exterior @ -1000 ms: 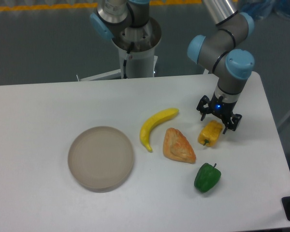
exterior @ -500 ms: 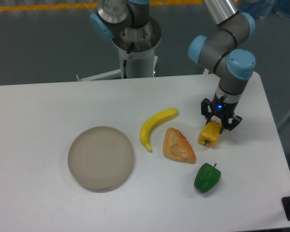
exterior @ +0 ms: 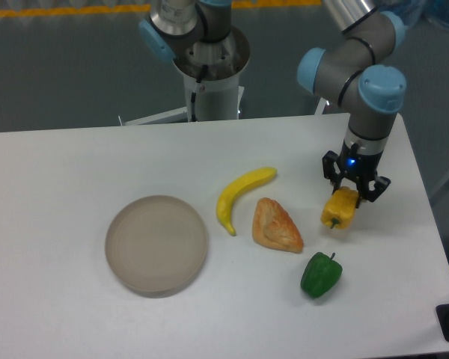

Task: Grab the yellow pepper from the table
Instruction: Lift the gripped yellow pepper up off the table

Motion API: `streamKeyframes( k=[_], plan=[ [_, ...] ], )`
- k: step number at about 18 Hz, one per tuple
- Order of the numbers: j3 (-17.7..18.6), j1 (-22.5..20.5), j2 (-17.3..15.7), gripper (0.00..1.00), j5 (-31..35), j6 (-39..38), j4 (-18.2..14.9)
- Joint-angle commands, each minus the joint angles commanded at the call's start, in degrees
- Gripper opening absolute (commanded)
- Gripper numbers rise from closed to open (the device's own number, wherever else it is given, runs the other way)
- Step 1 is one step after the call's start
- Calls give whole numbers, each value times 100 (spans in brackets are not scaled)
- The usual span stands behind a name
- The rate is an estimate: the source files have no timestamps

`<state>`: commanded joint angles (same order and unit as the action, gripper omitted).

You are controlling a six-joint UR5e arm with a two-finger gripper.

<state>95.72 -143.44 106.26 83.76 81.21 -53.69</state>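
Silver arm (exterior: 357, 52), light-blue joint caps, black gripper (exterior: 355, 184)

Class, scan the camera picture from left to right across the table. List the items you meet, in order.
Round plate → banana → pastry → green pepper → yellow pepper, held in the gripper jaws.

Can't see all of the yellow pepper, the gripper (exterior: 354, 187) covers part of it; arm (exterior: 359, 45) runs off the frame's top.

Two peppers: one yellow pepper (exterior: 340, 210), one green pepper (exterior: 320, 274). One banana (exterior: 239, 196), one round plate (exterior: 156, 244), one item, possibly bread (exterior: 275, 225).
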Motion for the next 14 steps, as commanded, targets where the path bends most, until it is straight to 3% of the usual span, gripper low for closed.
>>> streamKeyframes(
  k=[7, 11, 14],
  plan=[
    [-431, 202, -62, 29, 44, -219, -168],
    [-870, 237, -18, 29, 193, -255, -738],
    [-1047, 281, 17, 29, 202, -255, -827]
  ],
)
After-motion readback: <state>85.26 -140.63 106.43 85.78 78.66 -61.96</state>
